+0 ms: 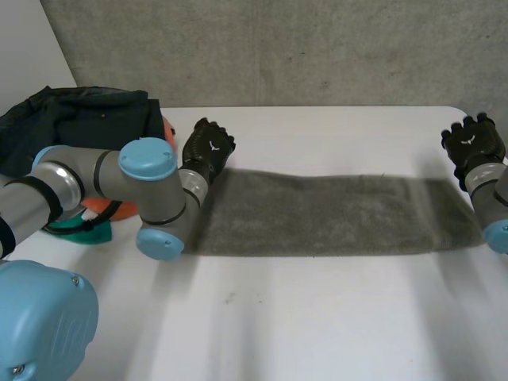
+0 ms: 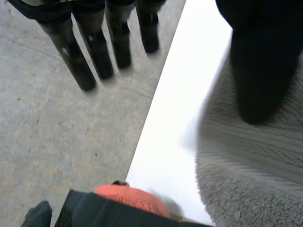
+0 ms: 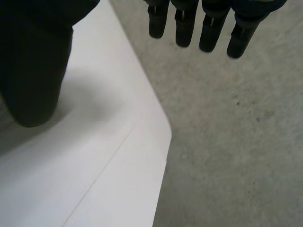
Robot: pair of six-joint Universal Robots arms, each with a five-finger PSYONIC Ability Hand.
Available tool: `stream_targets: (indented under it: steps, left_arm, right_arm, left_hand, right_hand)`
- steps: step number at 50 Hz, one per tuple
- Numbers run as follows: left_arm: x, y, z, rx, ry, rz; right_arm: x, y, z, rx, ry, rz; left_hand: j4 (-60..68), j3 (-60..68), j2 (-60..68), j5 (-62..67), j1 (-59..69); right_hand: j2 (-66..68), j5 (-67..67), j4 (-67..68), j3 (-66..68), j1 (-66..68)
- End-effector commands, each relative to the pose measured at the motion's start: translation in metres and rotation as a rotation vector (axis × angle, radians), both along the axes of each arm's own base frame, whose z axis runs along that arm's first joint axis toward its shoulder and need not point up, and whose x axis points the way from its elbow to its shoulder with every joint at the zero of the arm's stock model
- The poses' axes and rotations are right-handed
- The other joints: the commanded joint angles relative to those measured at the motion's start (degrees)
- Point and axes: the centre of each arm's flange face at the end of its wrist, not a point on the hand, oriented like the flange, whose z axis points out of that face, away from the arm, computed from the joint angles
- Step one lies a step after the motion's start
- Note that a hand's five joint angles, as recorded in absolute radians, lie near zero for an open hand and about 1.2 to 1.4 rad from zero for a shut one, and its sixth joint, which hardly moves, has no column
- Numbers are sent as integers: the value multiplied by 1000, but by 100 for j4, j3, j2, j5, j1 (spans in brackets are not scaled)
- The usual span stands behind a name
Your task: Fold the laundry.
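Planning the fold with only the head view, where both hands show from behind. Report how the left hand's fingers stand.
Observer: The left hand is open: its fingers are straight, reaching over the white table, short of its far edge.
Operator: Now its thumb.
Observer: It hangs over the grey towel, not pinching it.
Operator: Same for the right hand.
Observer: The right hand is open too, fingers straight, out beyond the table corner.
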Motion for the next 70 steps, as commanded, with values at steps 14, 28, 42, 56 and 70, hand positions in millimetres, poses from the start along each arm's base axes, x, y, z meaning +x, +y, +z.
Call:
stream_targets:
  steps: [14,28,42,56,70]
  left_arm:
    - [19,59,42,107,114,85]
    - [25,71,43,181,204,87]
    - [35,83,70,152,230,86]
    - [58,102,82,188,283,113]
    - [69,114,73,215,290,123]
  right_arm:
    - [-43,86,13,493,-218,3]
    - [-52,76,-24,470,-225,8]
    - [-134,48,20,242,-132,-234]
    - [-12,57,65,-2,139,197]
    - [204,207,16,19,141,965]
  left_hand:
    - [-993,-1049,-1023,-1014,-382]
    - [-993,-1049,-1023,-1014,-382]
    - [-993,-1049,-1023,-1014,-382]
    - [-993,-1049,-1023,-1014,-382]
    - [-993,-1049,-1023,-1014,-382]
  right_hand:
    - [306,227,222,256,254]
    - [1765,1686,1682,1715,1713]
    - [6743,6665,6660,6694,6692]
    - [6743,6665,6660,6694,6692]
    - [6743,6665,6660,6694,6692]
